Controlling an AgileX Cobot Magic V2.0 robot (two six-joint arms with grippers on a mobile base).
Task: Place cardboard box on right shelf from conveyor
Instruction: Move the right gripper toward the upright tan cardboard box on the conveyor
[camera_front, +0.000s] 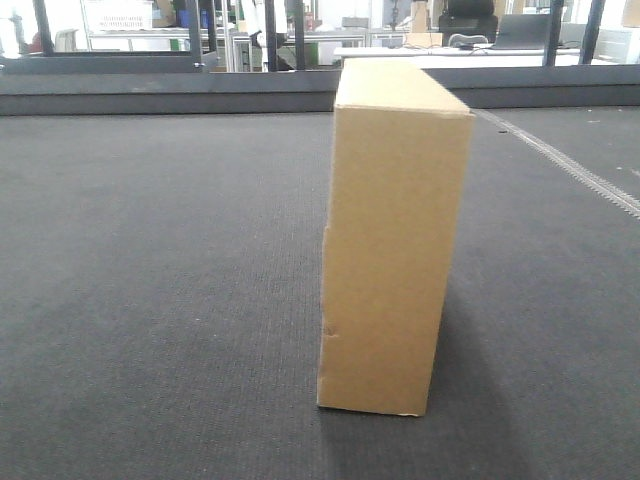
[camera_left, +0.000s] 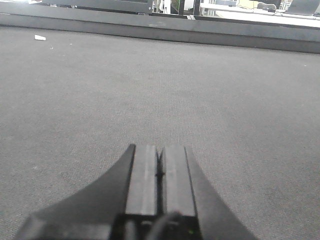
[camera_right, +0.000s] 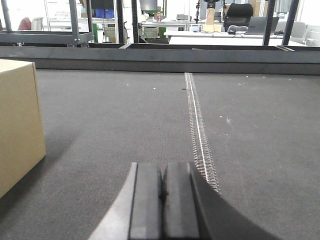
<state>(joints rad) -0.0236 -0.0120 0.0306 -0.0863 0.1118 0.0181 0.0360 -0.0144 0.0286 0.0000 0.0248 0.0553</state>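
Left claw and right claw are closed, empty; a one-sided push could tip the narrow cardboard box.

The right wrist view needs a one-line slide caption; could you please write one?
Shut right gripper over the conveyor belt, pale seam ahead, cardboard box at left edge.

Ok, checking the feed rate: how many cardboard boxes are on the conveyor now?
1. The cardboard box stands upright mid-belt on the conveyor, left of the right gripper. More may sit outside the views.
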